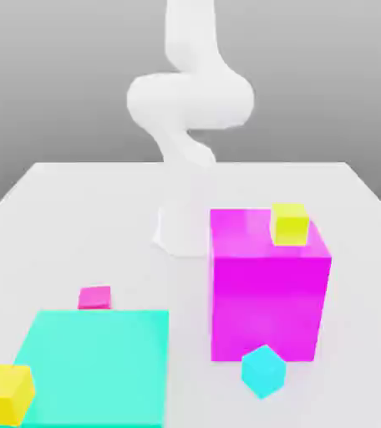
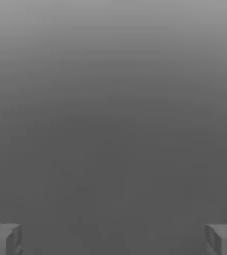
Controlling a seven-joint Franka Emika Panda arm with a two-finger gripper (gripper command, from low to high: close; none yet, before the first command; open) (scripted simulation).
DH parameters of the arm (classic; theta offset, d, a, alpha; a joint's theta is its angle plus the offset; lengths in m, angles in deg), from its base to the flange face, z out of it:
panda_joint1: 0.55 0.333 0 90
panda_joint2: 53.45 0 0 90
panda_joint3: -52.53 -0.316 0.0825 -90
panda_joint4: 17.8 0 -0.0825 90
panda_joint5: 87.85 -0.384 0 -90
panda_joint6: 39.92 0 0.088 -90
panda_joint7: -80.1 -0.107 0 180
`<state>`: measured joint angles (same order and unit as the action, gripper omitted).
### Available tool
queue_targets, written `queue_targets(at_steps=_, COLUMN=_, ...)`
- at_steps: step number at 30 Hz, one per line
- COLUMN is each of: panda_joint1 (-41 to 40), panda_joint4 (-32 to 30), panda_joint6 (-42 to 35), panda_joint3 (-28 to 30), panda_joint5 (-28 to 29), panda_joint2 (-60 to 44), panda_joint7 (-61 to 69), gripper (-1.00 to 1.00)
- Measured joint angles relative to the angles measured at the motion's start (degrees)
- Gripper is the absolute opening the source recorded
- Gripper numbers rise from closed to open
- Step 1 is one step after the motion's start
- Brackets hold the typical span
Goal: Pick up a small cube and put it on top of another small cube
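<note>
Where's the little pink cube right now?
In the exterior view, the small pink cube sits on the table toward that view's left, just behind the far edge of the flat teal slab, nothing on it.

Two small yellow cubes are counted, one (image 1: 290, 224) on the large magenta block (image 1: 267, 288) and one (image 1: 5, 393) at the teal slab (image 1: 98, 364). One small pink cube (image 1: 94, 298) and one small cyan cube (image 1: 263, 370) are seen. One block and one slab are counted.

Small magenta cube (image 1: 94, 298) flat; behind teal slab (image 1: 102, 359)
</note>
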<state>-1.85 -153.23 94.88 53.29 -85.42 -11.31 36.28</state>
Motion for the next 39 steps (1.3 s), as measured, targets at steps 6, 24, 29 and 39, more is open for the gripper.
queue_targets(at_steps=6, panda_joint1=-4.13, panda_joint4=-10.07, panda_joint6=8.5, panda_joint3=4.06, panda_joint5=5.84, panda_joint2=-10.85, panda_joint7=6.47, gripper=0.0)
queue_targets(at_steps=24, panda_joint1=-9.93, panda_joint4=-33.79, panda_joint6=33.4, panda_joint3=20.89, panda_joint5=0.74, panda_joint2=-40.76, panda_joint7=36.07, gripper=0.0)
queue_targets(at_steps=29, panda_joint1=-16.3, panda_joint4=-32.35, panda_joint6=39.92, panda_joint3=10.61, panda_joint5=-13.84, panda_joint2=-49.09, panda_joint7=46.34, gripper=0.0)
queue_targets(at_steps=39, panda_joint1=-26.82, panda_joint4=-31.45, panda_joint6=45.12, panda_joint3=-0.49, panda_joint5=-17.45, panda_joint2=-55.25, panda_joint7=49.53, gripper=-1.0)
